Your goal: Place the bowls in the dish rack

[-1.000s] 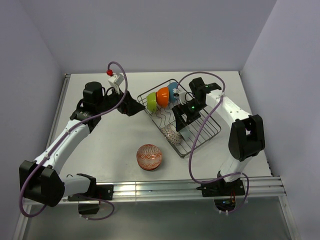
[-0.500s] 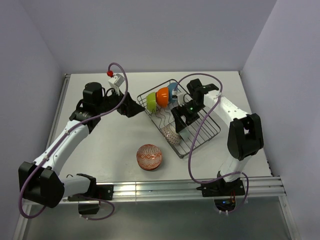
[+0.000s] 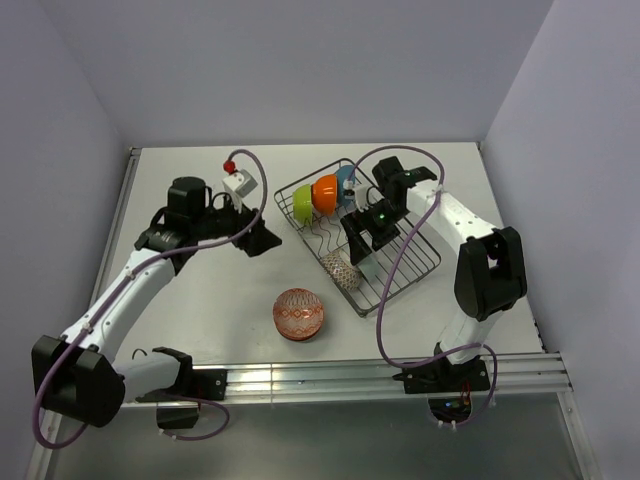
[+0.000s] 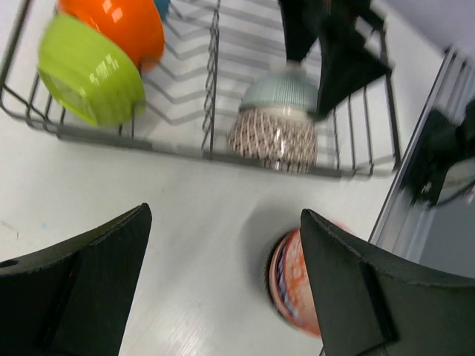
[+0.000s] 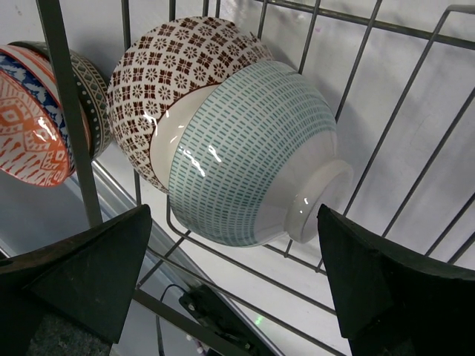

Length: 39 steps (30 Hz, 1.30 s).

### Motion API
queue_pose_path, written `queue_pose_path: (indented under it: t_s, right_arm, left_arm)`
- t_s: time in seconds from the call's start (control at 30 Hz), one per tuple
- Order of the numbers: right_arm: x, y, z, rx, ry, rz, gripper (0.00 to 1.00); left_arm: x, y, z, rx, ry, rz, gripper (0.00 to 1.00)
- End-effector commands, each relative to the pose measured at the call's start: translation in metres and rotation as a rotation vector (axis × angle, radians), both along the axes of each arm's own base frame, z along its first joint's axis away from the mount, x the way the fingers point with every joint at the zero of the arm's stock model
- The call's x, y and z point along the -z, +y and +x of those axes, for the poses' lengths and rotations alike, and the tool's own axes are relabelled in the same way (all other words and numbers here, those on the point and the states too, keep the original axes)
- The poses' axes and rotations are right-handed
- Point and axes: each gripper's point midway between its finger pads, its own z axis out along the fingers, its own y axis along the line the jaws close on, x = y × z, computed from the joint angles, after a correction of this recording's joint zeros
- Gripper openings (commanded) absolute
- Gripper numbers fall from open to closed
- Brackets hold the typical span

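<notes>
The dish rack [image 3: 410, 262] holds the lime green bowl [image 3: 303, 204], orange bowl [image 3: 325, 192] and blue bowl [image 3: 346, 179] on edge at its far end. The dark brown patterned bowl [image 3: 340, 268] and the white-blue bowl [image 5: 252, 156] lie nested on their sides at the near end. The red-orange bowl [image 3: 298, 313] sits on the table in front of the rack. My right gripper [image 3: 358, 250] is open just above the white-blue bowl, jaws on either side and apart from it. My left gripper [image 3: 262, 241] is open and empty, left of the rack, above the table.
The left wrist view shows the rack's front wire edge [image 4: 148, 141] with the lime green bowl [image 4: 89, 78], the nested pair [image 4: 271, 141] and the red-orange bowl [image 4: 293, 285] near my right finger. A metal rail [image 3: 330, 378] runs along the table's near edge. Walls enclose the table.
My left gripper has drawn back from the rack's left corner and moved nearer, toward the red-orange bowl. My right gripper has kept its place and stays open over the nested bowls.
</notes>
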Motion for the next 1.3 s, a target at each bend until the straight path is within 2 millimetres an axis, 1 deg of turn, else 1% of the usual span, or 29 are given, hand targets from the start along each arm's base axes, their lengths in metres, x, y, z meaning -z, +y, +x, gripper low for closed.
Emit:
queue_pose_path:
  t_s: [0.0,0.03,0.07,0.13,0.17,0.2,0.23,0.3,0.33,0.37,0.47,0.5,0.57,0.63,0.73,0.77,0.83,0.87,0.93,0.97,1.03,1.07,1.13,1.27]
  right_arm:
    - [-0.019,-0.001,0.021,0.031,-0.080,0.014,1.00]
    - [-0.021,-0.001,0.022,0.035,-0.084,0.018,1.00]
    - [-0.022,-0.002,0.024,0.040,-0.087,0.018,1.00]
    - [-0.026,-0.001,0.027,0.043,-0.095,0.026,1.00]
    - [-0.028,-0.001,0.028,0.047,-0.100,0.030,1.00]
    - [-0.031,-0.001,0.030,0.051,-0.106,0.038,1.00]
    - [-0.036,-0.001,0.032,0.057,-0.121,0.046,1.00]
    - [-0.045,-0.002,0.038,0.065,-0.164,0.052,1.00]
    - [-0.053,-0.004,0.041,0.073,-0.198,0.054,1.00]
    - [-0.058,-0.005,0.043,0.084,-0.217,0.054,1.00]
    - [-0.081,-0.008,0.052,0.110,-0.294,0.064,1.00]
    - [-0.085,-0.009,0.053,0.120,-0.301,0.068,1.00]
    - [-0.098,-0.013,0.057,0.142,-0.327,0.087,1.00]
    - [-0.105,-0.017,0.058,0.160,-0.341,0.095,1.00]
    - [-0.113,-0.020,0.059,0.178,-0.355,0.110,1.00]
    - [-0.116,-0.021,0.059,0.183,-0.359,0.115,1.00]
    - [-0.119,-0.022,0.059,0.188,-0.364,0.120,1.00]
    - [-0.122,-0.023,0.059,0.192,-0.366,0.125,1.00]
    - [-0.124,-0.025,0.060,0.198,-0.371,0.126,1.00]
    - [-0.126,-0.025,0.060,0.200,-0.375,0.128,1.00]
    - [-0.128,-0.026,0.062,0.208,-0.383,0.134,1.00]
    - [-0.130,-0.025,0.062,0.211,-0.387,0.141,1.00]
    - [-0.134,-0.025,0.062,0.209,-0.401,0.150,1.00]
    - [-0.142,-0.022,0.064,0.220,-0.399,0.183,1.00]
  left_arm:
    - [0.025,0.009,-0.033,0.123,-0.064,0.123,0.87]
    - [0.034,0.011,-0.041,0.139,-0.054,0.145,0.87]
    - [0.040,0.008,-0.051,0.169,-0.040,0.164,0.86]
    - [0.054,0.007,-0.060,0.197,-0.034,0.213,0.86]
    - [0.059,0.001,-0.069,0.229,-0.027,0.227,0.86]
    - [0.065,0.000,-0.072,0.232,-0.014,0.240,0.85]
    - [0.075,0.001,-0.074,0.232,0.002,0.273,0.85]
    - [0.087,-0.005,-0.085,0.269,0.020,0.320,0.83]
    - [0.096,-0.008,-0.090,0.290,0.030,0.354,0.82]
    - [0.099,-0.009,-0.090,0.290,0.028,0.373,0.81]
    - [0.108,-0.015,-0.096,0.322,0.024,0.412,0.79]
    - [0.111,-0.016,-0.097,0.326,0.026,0.424,0.78]
    - [0.116,-0.022,-0.103,0.356,0.039,0.443,0.74]
    - [0.122,-0.026,-0.105,0.361,0.041,0.475,0.70]
    - [0.126,-0.028,-0.104,0.361,0.033,0.507,0.61]
    - [0.127,-0.028,-0.103,0.362,0.028,0.515,0.55]
    - [0.127,-0.029,-0.102,0.360,0.021,0.527,0.49]
    - [0.126,-0.028,-0.101,0.358,0.019,0.530,0.41]
    - [0.124,-0.029,-0.100,0.354,0.013,0.535,0.32]
    - [0.124,-0.029,-0.101,0.355,0.018,0.539,0.21]
    - [0.123,-0.029,-0.099,0.348,0.021,0.549,0.11]
    - [0.123,-0.028,-0.099,0.345,0.030,0.553,0.04]
    - [0.121,-0.031,-0.098,0.342,0.035,0.549,0.00]
    - [0.109,-0.037,-0.100,0.344,0.032,0.504,0.00]
